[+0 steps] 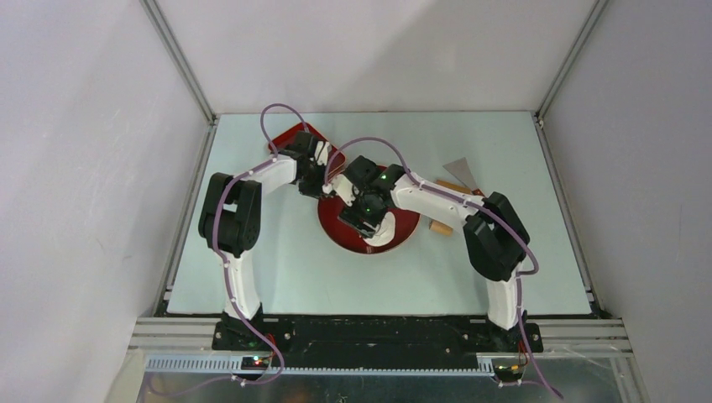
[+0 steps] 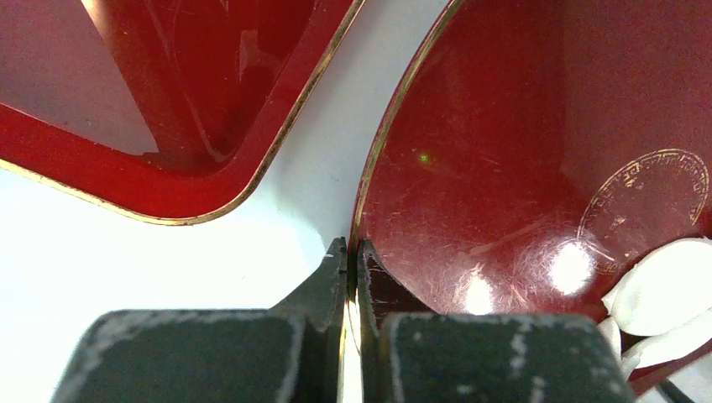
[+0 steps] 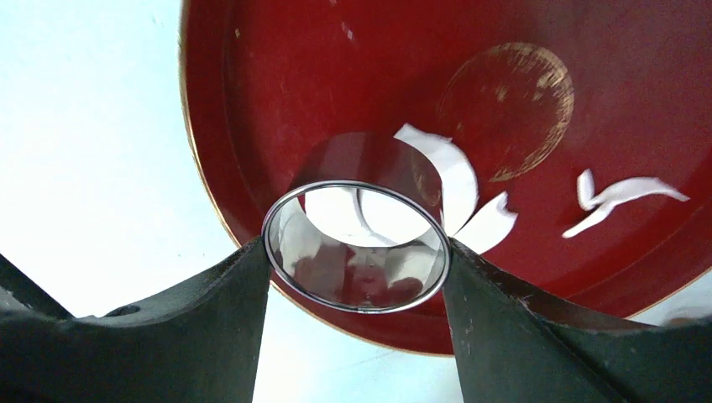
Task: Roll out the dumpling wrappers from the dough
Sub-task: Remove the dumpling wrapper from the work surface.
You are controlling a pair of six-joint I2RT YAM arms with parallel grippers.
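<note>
A round red plate lies mid-table. My left gripper is shut on its gold-edged rim, at the plate's back left. My right gripper is shut on a shiny metal ring cutter, which stands on the plate near its edge. White dough shows through the ring; I cannot tell if it is a round dumpling wrapper. Ragged white dough scraps lie just beyond the ring, and a thin one lies farther right. In the top view the dough peeks out under the right wrist.
A square red tray sits just behind and left of the plate, a narrow strip of table between them. To the right of the plate lie a metal scraper and a wooden piece. Frame posts and walls bound the table.
</note>
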